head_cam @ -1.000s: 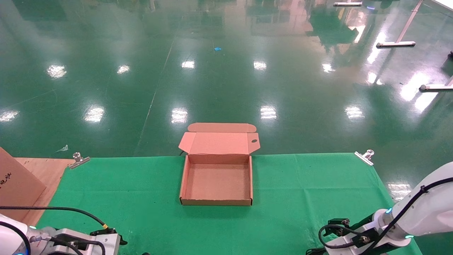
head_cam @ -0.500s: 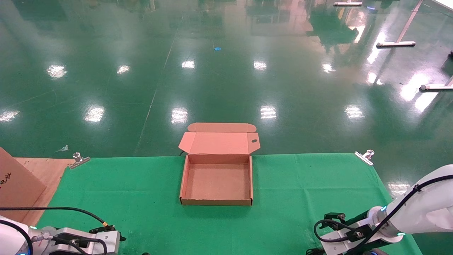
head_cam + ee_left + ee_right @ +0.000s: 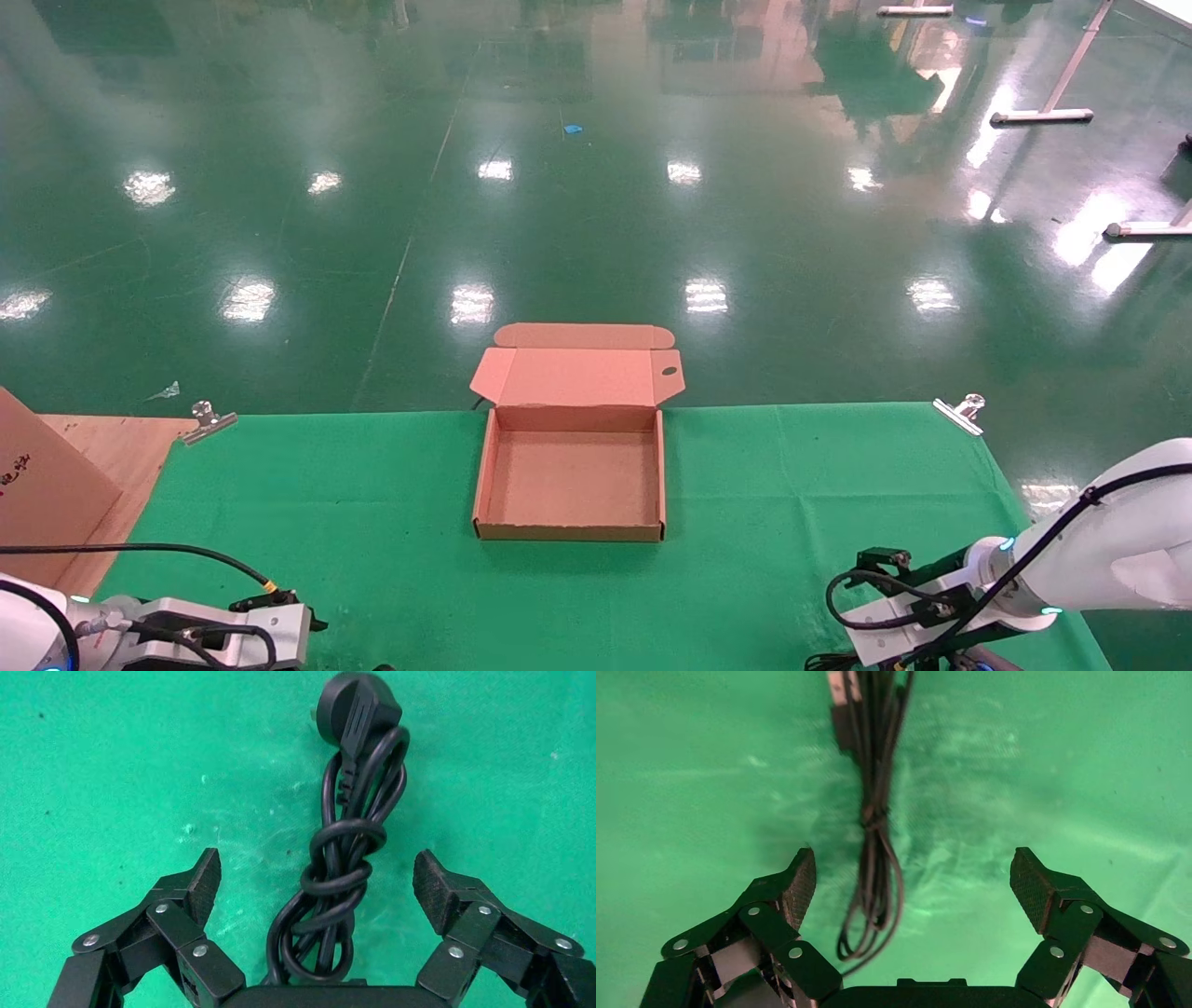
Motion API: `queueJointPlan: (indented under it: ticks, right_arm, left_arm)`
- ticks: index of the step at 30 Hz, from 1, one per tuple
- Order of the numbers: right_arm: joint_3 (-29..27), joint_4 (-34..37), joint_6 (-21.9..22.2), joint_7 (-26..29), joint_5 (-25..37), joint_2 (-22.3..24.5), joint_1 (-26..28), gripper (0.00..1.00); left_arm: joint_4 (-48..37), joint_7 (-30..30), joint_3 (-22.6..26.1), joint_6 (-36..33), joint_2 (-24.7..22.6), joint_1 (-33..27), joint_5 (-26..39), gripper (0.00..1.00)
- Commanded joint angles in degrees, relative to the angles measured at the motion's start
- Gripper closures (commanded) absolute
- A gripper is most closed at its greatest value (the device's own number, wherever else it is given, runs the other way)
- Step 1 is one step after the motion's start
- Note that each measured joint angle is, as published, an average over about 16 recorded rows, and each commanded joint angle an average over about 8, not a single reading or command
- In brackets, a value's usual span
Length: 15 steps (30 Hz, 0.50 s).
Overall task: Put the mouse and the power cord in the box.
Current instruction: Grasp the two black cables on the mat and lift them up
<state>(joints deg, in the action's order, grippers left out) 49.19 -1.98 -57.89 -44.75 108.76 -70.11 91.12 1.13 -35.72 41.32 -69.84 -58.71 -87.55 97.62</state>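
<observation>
Compared with the earlier head frames, the right arm sits slightly lower and closer in at the near right of the small shallow brown corrugated cardboard box (image 3: 569, 480); the left arm has barely shifted at the box's near left.

Left hand (image 3: 317, 880): fingers spread wide, gripping nothing, poised above a thick coiled black power cord with a moulded plug (image 3: 346, 860) lying on the green cloth-covered worktop (image 3: 326, 485).

Right hand (image 3: 912, 876): likewise spread and empty, straddling a bundle of thinner black cable (image 3: 872, 818), possibly the mouse's lead.

Progress: nothing is packed. The box stands empty, lid hinged back; both items remain to be lifted and placed.

Not established: the mouse itself appears in no view. Both cables lie mostly outside the head view.
</observation>
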Motion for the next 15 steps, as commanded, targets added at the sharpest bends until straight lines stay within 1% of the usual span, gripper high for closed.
queueJointPlan:
  ticks: [1,7,15]
  right_arm:
    - [-0.07,0.26,0.88,-0.19,-0.09,-0.04,-0.06,1.0]
    - [-0.29,0.85,1.45,-0.54,-0.39,0.18,0.0,1.0]
    - [-0.46,1.43,0.36,-0.87,-0.62,0.56,0.49,1.0]
  left_arm:
    - [-0.15,-0.08,0.16,0.1,-0.02,-0.14,0.23,1.0]
    - [-0.29,-0.7,0.35,-0.48,-0.01,-0.5,0.51,1.0]
    - [-0.68,-1.29,0.31,-1.34,0.38,-0.6,0.46,1.0]
